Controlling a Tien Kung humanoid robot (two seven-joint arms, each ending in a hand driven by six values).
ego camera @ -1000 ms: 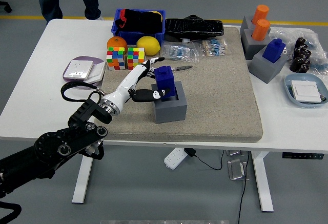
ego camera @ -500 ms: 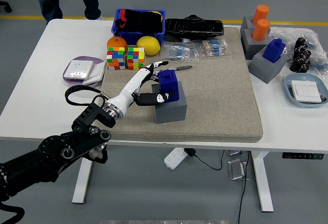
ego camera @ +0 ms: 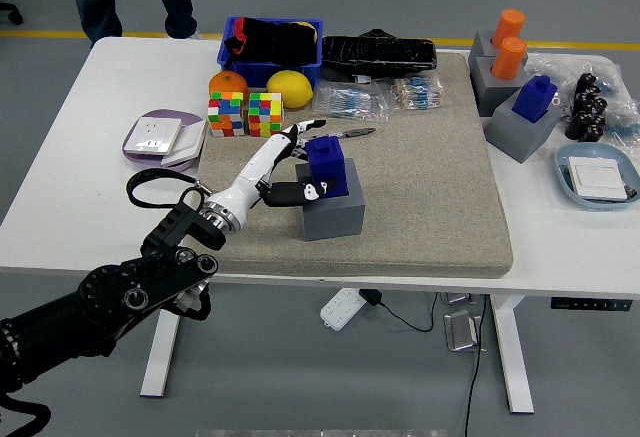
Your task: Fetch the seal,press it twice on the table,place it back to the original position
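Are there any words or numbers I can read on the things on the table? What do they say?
None can be read.
Clear packets behind the blue seal: blue marks, too small to tell whether they are print.
White card in the light blue tray: no print legible.
Rubik's cubes: only coloured squares, no writing.

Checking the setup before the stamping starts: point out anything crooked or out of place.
The blue seal stands straight in its grey holder, gripped by the left hand. The other blue seal, at the right, stands straight in its holder. Nothing looks spilled or damaged.
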